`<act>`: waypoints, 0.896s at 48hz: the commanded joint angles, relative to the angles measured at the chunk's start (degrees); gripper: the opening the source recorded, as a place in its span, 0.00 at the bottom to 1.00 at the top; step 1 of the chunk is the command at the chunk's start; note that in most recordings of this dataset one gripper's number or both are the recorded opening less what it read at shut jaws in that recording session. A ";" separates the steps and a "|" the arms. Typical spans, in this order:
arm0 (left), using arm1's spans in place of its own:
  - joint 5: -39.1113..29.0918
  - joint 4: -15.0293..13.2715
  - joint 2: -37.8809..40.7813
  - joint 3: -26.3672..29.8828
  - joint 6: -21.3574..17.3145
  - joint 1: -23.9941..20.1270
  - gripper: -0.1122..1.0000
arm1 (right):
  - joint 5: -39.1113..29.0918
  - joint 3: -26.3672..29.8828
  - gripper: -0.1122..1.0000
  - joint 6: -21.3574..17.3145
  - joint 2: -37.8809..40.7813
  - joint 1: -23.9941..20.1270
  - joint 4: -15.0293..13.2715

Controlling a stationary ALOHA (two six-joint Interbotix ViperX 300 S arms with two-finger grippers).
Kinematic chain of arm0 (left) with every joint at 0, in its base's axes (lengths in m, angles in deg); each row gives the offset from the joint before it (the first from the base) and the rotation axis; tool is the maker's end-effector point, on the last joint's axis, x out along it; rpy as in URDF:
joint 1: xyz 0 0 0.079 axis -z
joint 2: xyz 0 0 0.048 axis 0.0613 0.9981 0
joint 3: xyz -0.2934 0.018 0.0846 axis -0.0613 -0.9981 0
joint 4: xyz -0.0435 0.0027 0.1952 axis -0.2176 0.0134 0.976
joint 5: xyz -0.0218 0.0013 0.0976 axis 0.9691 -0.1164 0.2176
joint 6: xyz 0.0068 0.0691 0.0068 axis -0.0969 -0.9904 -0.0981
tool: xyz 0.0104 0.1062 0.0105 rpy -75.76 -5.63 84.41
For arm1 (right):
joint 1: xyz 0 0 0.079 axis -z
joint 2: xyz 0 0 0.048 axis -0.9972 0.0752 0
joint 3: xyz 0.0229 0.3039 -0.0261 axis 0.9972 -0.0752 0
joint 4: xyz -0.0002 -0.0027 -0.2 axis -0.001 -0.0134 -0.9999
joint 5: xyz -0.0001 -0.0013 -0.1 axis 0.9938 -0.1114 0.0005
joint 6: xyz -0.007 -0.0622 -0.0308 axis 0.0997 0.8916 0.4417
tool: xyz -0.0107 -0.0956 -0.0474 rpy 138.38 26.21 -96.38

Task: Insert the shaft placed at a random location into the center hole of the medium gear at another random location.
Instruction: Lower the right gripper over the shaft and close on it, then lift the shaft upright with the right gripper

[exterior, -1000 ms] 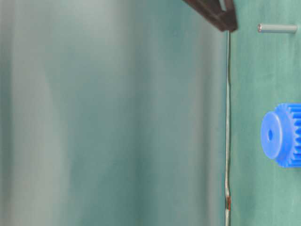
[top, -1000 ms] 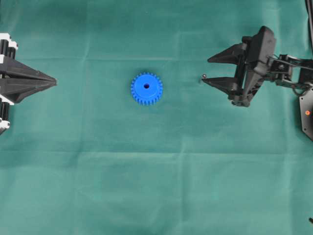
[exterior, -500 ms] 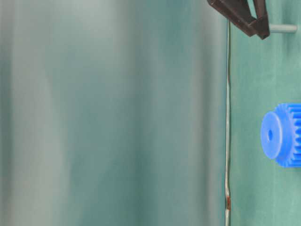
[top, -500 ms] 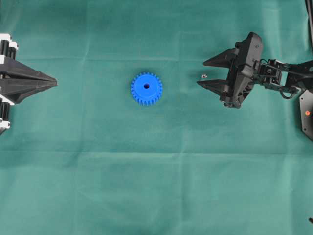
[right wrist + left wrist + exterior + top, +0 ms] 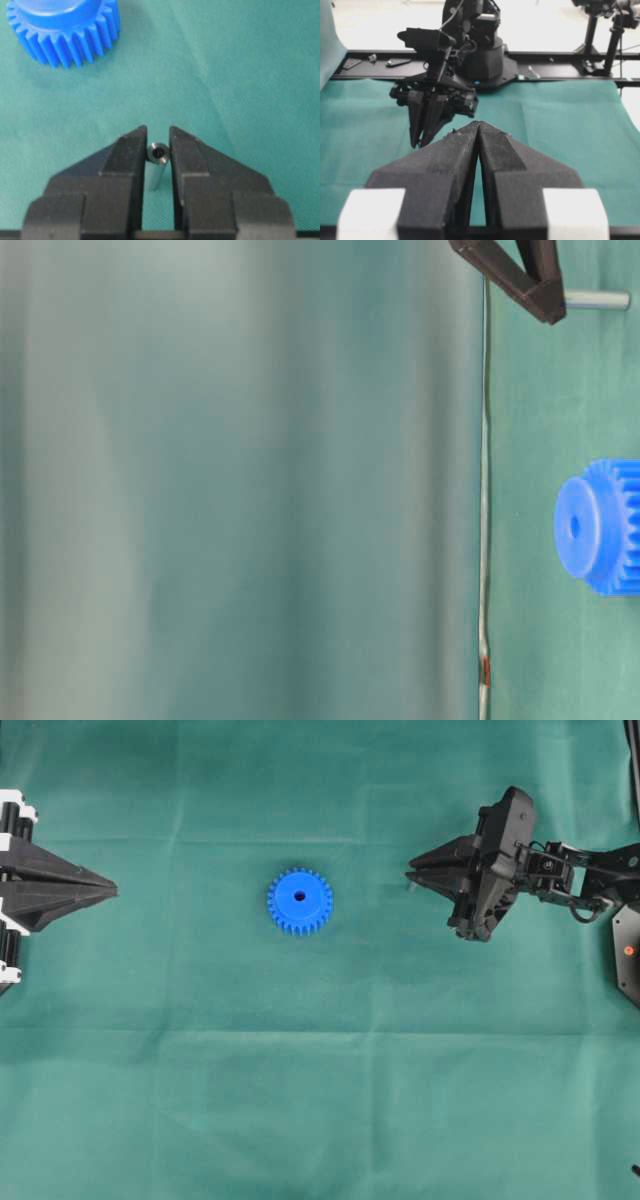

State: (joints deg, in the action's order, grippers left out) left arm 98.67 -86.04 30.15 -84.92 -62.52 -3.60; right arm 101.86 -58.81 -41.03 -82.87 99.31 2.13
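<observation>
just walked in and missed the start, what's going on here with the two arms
The right gripper has its fingers on either side of the small metal shaft, which stands upright on the green cloth. The jaws look nearly closed on it, though a firm grip isn't certain. The blue medium gear lies flat mid-table, its center hole empty. The left gripper sits shut at the left edge.

Bright blue medium gear (image 5: 300, 901) on a plain green cloth (image 5: 320, 1070); silver-grey shaft (image 5: 156, 167) between the matte black fingers of the right gripper (image 5: 157, 145).
</observation>
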 commanded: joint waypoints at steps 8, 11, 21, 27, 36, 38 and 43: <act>0.18 0.09 0.35 1.23 0.09 0.00 0.10 | 0.70 0.79 0.22 0.53 -0.44 -0.62 -0.53; 0.18 0.18 0.35 1.23 0.09 0.00 0.10 | 0.70 0.88 0.22 0.53 -0.44 -0.62 -0.53; 0.18 0.09 0.44 1.23 0.18 0.00 0.10 | -0.26 1.05 0.22 0.53 -2.11 -0.62 -0.53; 0.18 0.18 0.35 1.23 0.18 0.09 0.10 | -4.48 1.93 0.22 0.70 -5.89 -0.62 -0.53; 0.18 0.09 0.35 1.23 0.18 0.00 0.10 | -15.03 4.92 0.22 1.23 -13.45 -0.62 -0.62; 0.18 0.18 0.35 1.32 0.18 0.00 0.10 | -16.70 5.45 0.22 1.32 -14.68 -0.70 -0.62; 0.18 0.09 0.35 1.23 0.18 0.09 0.10 | -19.95 6.59 0.22 1.41 -17.49 -0.70 -1.05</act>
State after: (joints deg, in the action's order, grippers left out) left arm 98.67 -86.04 30.15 -84.83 -62.43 -3.60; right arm 83.93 -54.06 -40.42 -97.81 98.78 1.43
